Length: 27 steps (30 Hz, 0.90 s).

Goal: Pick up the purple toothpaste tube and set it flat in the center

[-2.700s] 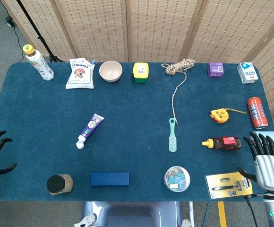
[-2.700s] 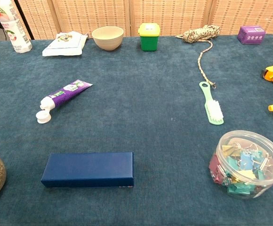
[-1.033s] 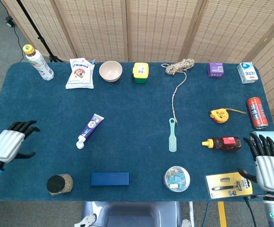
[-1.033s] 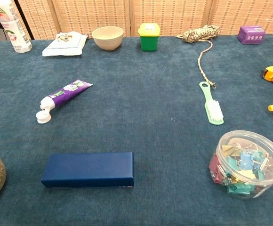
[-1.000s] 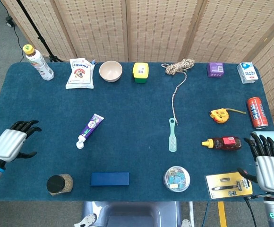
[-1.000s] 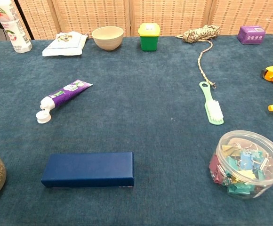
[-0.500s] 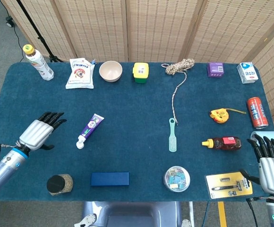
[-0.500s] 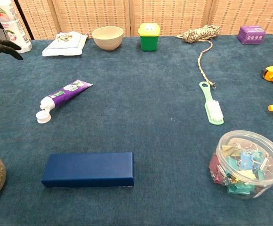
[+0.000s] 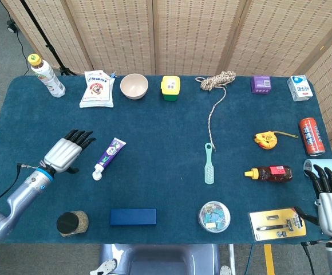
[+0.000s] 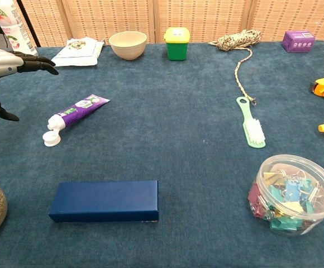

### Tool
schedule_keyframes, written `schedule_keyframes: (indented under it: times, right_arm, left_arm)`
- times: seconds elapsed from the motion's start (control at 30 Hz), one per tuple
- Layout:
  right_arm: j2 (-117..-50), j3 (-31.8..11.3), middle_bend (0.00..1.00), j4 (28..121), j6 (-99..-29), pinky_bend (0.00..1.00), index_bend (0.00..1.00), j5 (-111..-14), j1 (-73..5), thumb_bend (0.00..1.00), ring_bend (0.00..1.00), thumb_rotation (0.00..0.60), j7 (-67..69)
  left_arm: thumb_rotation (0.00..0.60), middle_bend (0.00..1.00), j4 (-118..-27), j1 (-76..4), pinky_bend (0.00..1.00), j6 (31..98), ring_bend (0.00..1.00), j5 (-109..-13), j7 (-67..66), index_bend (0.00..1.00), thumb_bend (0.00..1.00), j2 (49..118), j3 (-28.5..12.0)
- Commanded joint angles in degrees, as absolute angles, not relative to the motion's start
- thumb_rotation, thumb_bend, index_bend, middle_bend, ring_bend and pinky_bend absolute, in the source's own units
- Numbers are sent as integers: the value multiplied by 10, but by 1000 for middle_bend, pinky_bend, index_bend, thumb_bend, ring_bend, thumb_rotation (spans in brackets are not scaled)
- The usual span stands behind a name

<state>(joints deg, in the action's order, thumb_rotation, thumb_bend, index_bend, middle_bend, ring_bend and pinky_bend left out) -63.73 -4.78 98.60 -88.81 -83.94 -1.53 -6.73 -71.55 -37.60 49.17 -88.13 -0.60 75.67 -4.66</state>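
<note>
A dark blue carpeted table [image 9: 166,132] stood in front of woven folding screens, with small goods spread around its edges. The purple toothpaste tube [image 9: 109,157] lay flat on the left half of the table, its white cap toward the near edge and its crimped end pointing away and to the right; in the chest view it [image 10: 76,114] rested at the same slant. The left hand [image 9: 66,153] reached in from the lower left on a silver forearm, palm down, fingers straight and spread, holding nothing; its dark fingertips [image 10: 39,64] pointed toward the tube and stood just beside it, not touching. The thumb hung below the palm in the chest view. The right hand [image 9: 331,197] stayed raised at the table's right near corner, fingers up and apart, empty, beside a yellow card [image 9: 277,223] with tools. A navy box [image 9: 133,216] lay near the front edge, below the tube, and a green brush [image 9: 209,164] lay near the middle
</note>
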Motion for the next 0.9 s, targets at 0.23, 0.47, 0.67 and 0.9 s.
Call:
schedule_keyframes:
  times: [0.23,0.47,0.67,0.9]
  right_arm:
    - [-635,-49,97,987,-891,12,152,-839,-13,0,7,600,-65]
    - [-633,-48,97,986,-896,12,152,-838,-7,0,7,600,-62]
    - [-629,-47,97,987,-905,12,152,-837,1,0,7,600,-58]
    - [-628,-46,97,989,-913,12,152,-837,8,0,7,600,-58]
  left_arm:
    - [600,6,-674,-409,50,472,26,-868,-18,98,113,808,-48]
    - [600,6,-660,-431,50,463,27,-866,-25,98,114,835,-48]
    - [600,6,-654,-451,50,453,28,-861,-28,98,114,855,-50]
    - [600,6,-655,-470,50,443,29,-847,-21,104,114,876,-59]
